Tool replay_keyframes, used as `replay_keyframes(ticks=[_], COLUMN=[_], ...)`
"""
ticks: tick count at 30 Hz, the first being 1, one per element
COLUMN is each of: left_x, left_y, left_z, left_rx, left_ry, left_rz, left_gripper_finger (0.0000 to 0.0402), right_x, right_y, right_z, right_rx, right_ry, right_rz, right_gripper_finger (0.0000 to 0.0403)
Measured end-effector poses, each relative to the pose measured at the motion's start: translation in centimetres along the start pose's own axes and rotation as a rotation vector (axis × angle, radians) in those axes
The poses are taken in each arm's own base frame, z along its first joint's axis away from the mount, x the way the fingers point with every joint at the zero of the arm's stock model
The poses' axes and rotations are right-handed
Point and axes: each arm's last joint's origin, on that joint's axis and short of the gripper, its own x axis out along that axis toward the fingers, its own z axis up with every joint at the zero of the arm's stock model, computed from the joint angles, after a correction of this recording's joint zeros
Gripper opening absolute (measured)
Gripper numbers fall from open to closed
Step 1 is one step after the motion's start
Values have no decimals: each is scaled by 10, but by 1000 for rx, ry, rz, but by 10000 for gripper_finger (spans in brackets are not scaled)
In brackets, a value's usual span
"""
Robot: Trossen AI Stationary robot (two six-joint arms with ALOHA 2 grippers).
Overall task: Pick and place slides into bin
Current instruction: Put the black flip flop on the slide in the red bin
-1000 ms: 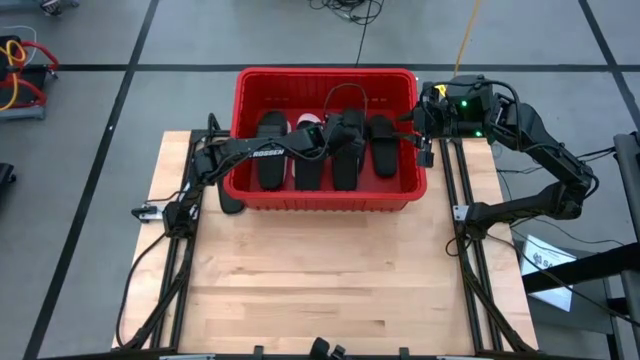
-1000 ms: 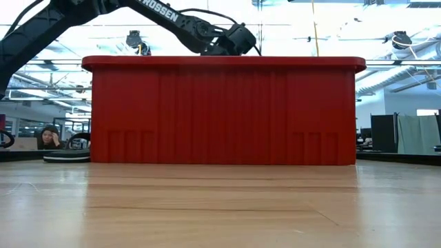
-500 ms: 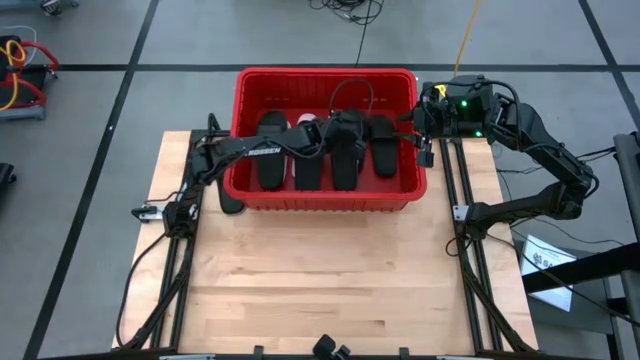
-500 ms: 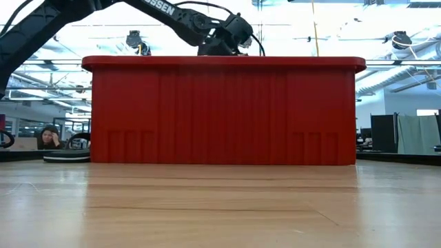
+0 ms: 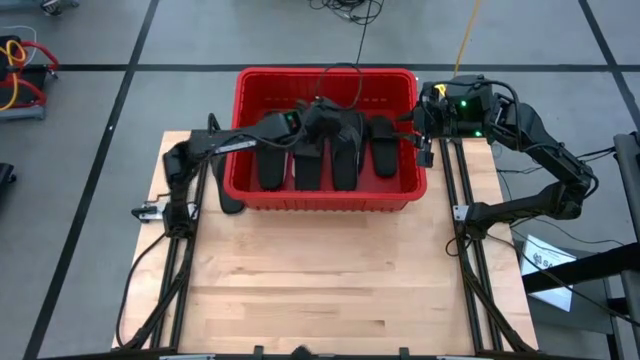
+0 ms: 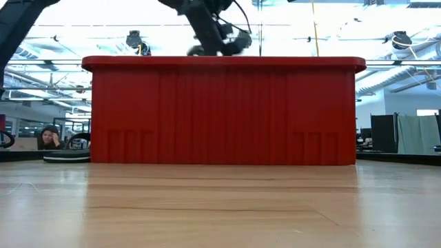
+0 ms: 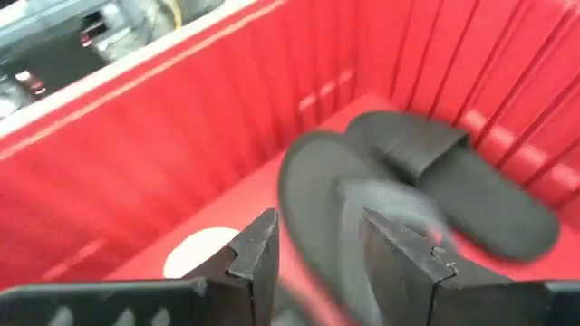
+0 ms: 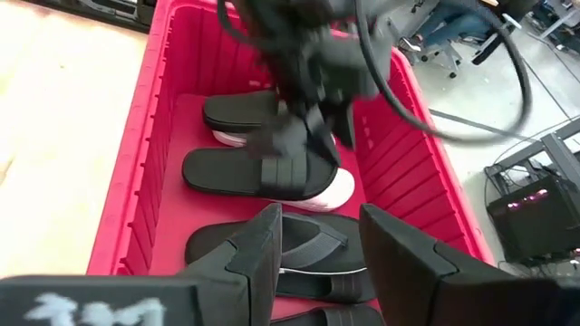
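Wooden tabletop [image 5: 330,290] on a grey tiled floor carries the bin [image 5: 240,120], a large red basket set toward the far edge of the table, between the two arms.

Inside the bin, several black slides [image 5: 342,160] lie side by side on its floor, long axes running from the bin's near wall to its far wall, with a pale one partly hidden under them. One more black slide [image 5: 231,197] lies on the table just outside the bin's left wall, its long axis along that wall; the low view shows it flat on the wood [image 6: 67,157].

The left gripper [image 5: 322,112] hangs above the middle of the bin, over the slides already placed. Its wrist view shows the fingers [image 7: 256,254] spread with an empty gap, holding nothing.

The right gripper [image 5: 424,148] waits at the bin's right wall, fingers [image 8: 263,244] over the rim, parted and empty, looking down into the bin.

Judging from this layout, the slide beside the bin's left wall is the one left to collect. It lies on the left arm's side of the bin, with most of the bin between it and the right gripper, so the left arm is clearly nearer. The left gripper would need to come out over the left rim and drop down beside that wall.
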Motion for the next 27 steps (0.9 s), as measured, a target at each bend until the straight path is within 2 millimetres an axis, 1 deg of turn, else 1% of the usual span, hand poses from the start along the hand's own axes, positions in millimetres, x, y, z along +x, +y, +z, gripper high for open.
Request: replay_keyframes(ticks=[3, 6, 11, 15, 18, 21, 23, 25, 27], left_x=[-33, -72, -133, -169, -184, -194, -196, -201, -206], left_y=[9, 17, 35, 58, 74, 89, 93, 102, 109], left_z=[1, 2, 0, -7, -17, -26, -28, -29, -29], left_rx=[-6, -50, -160, -273, -339, -399, -439, -456, -492], left_ry=[54, 77, 61, 59, 111, 172, 156, 187, 175], left_rz=[41, 95, 198, 306, 383, 462, 454, 443, 449], left_gripper_finger=[147, 147, 147, 147, 147, 147, 147, 147, 147], right_x=[0, 0, 0, 0, 1, 3, 3, 5, 5], right_y=[0, 0, 0, 0, 0, 0, 0, 0, 0], right_z=[0, -1, -1, -1, 0, -1, -1, -1, -1], right_rx=[4, 3, 3, 3, 3, 2, 3, 2, 2], right_ry=[2, 6, 6, 6, 7, 11, 13, 16, 17], right_rz=[1, 4, 4, 5, 6, 9, 10, 11, 11], right_gripper_finger=[141, 141, 141, 141, 141, 141, 141, 141, 141])
